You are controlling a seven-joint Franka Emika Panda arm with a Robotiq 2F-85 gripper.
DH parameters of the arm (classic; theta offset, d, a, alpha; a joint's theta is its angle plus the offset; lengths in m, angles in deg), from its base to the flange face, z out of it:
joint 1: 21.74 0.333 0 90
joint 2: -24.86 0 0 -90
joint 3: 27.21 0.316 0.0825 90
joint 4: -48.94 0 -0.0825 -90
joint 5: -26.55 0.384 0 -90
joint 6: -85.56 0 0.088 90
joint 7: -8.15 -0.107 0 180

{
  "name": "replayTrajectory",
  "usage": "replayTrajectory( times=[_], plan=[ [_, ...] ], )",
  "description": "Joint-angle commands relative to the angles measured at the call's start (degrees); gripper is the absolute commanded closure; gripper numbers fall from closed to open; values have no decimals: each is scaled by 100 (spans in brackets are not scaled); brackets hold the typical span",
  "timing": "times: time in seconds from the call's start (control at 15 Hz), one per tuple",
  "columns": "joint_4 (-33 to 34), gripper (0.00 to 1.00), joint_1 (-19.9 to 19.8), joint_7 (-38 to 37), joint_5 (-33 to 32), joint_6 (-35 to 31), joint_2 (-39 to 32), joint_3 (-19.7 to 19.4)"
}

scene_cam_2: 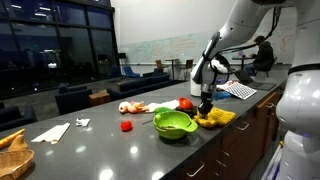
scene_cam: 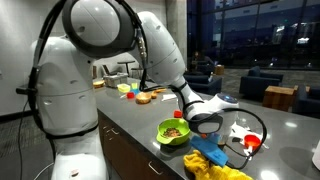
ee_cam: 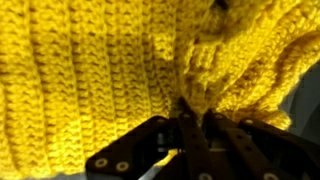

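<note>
Cloth (ee_cam: 90, 70) bunches into a ridge because your gripper (ee_cam: 195, 115), jaws nearly together, pinches a fold of it at the bowl's (scene_cam_2: 175, 128) three o'clock.

Knitted cloth (scene_cam_2: 218, 118) on counter (scene_cam_2: 100, 150), just beside bowl (scene_cam_2: 174, 124), under pincer (scene_cam_2: 206, 106).

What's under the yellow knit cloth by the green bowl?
Grey counter shows around the yellow knit cloth; the gripper pinches a fold on top. Anything beneath is covered.
</note>
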Motion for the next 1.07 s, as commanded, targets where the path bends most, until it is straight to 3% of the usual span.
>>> replayTrajectory(
  times=[0.0, 0.67, 1.0],
  plan=[
    [-121, 99, 133, -15, -156, -13, 55, 53],
    [340, 98, 850, -1437, -2046, 664, 882, 409],
    [520, 98, 1017, -2191, -3002, 965, 1257, 600]
  ],
)
